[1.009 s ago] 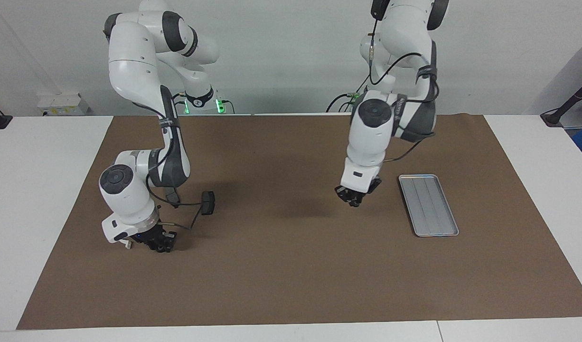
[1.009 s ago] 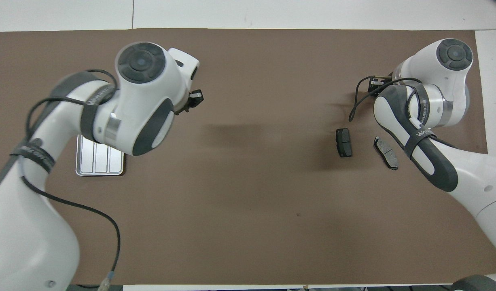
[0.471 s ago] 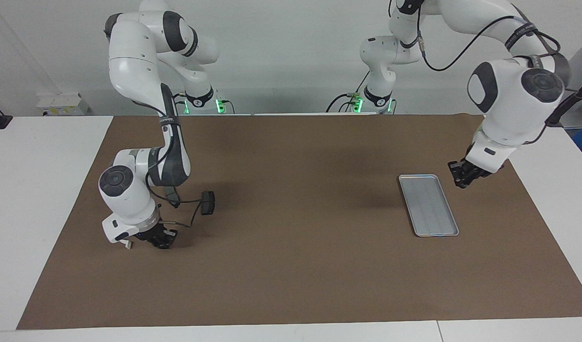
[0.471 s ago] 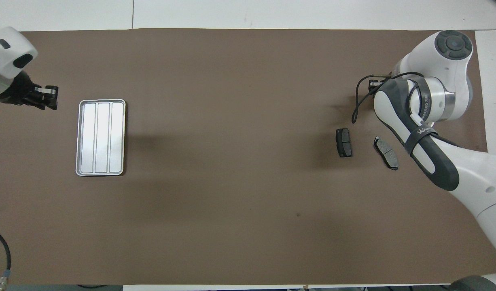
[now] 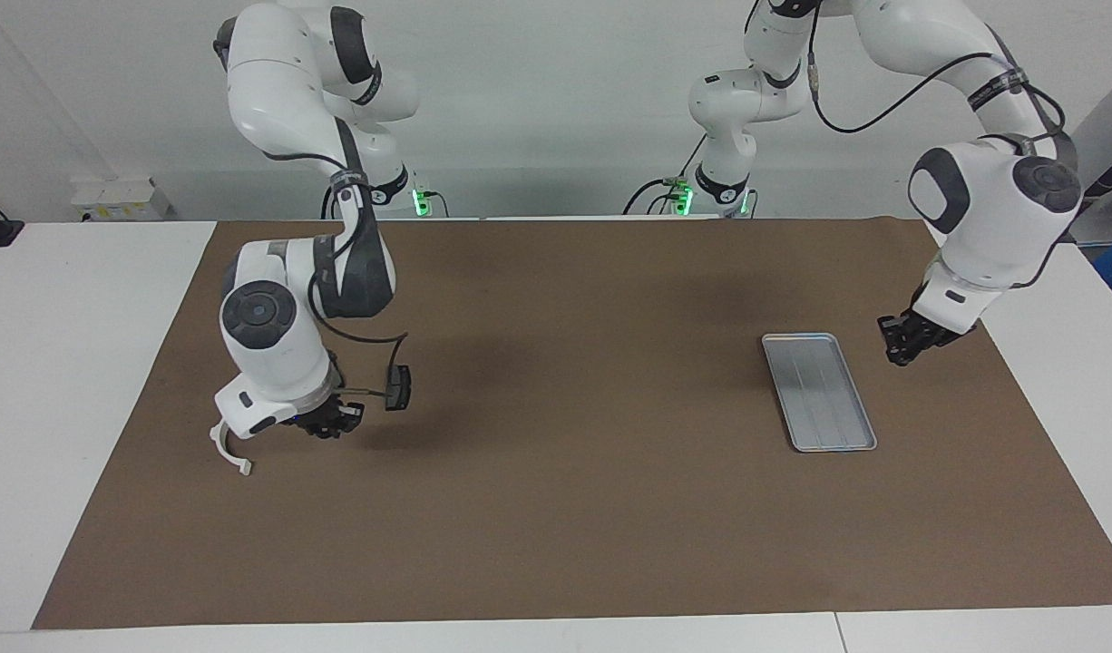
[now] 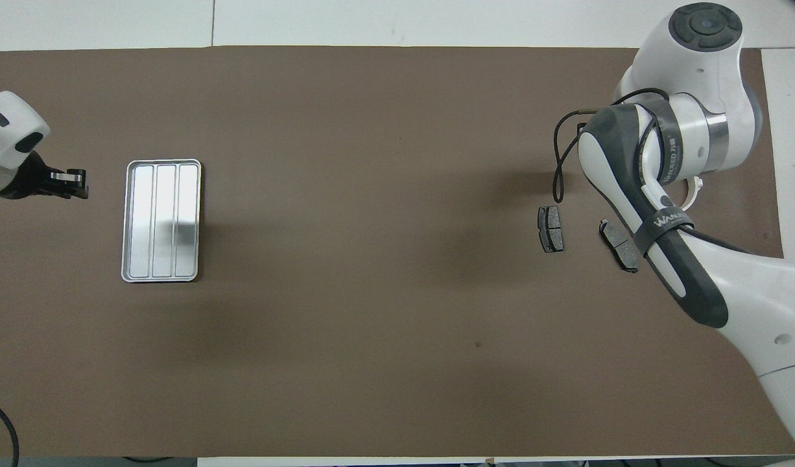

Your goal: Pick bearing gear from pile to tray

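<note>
The silver tray (image 5: 819, 392) (image 6: 162, 220) lies on the brown mat toward the left arm's end, with nothing in it. My left gripper (image 5: 904, 345) (image 6: 73, 183) hangs partly open over the mat beside the tray. The pile is at the right arm's end: a white arc bracket (image 5: 230, 450) (image 6: 696, 191) and two dark pad plates (image 6: 550, 228) (image 6: 618, 244), one also showing in the facing view (image 5: 398, 387). My right gripper (image 5: 331, 423) hovers low over the pile between the bracket and that plate; the overhead view hides it under its own arm. No bearing gear shows.
The brown mat (image 5: 556, 508) covers most of the white table. A black cable (image 6: 557, 178) loops off the right arm's wrist above the pile. The right arm's forearm (image 6: 663, 214) overhangs one pad plate.
The left arm swung from mid-table across the tray and now hangs beside it. The right gripper rose off the mat and drew nearer the robots, uncovering the white arc bracket.
</note>
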`<state>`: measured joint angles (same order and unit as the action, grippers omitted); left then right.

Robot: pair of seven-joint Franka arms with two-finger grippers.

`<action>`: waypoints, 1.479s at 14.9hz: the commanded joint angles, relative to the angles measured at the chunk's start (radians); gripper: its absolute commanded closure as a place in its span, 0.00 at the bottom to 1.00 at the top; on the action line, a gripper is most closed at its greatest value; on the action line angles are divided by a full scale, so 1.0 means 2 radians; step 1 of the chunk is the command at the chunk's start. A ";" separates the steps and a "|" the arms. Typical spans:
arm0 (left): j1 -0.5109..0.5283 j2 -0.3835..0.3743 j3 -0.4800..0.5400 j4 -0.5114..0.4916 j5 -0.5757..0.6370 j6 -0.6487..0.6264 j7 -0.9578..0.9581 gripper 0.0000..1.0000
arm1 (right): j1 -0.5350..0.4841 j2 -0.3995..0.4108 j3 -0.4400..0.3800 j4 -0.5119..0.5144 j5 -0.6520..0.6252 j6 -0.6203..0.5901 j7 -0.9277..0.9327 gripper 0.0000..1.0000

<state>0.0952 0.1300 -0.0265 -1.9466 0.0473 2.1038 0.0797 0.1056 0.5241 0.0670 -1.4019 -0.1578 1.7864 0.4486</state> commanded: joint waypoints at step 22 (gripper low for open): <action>-0.045 -0.007 -0.001 -0.175 -0.008 0.205 -0.126 1.00 | 0.225 0.066 0.002 -0.051 0.074 0.233 0.509 1.00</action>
<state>0.0183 0.1010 -0.0391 -2.2747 0.0414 2.4647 -0.1579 0.5557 0.6761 0.0735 -1.4585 -0.0179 2.2178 1.4476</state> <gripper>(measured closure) 0.762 0.652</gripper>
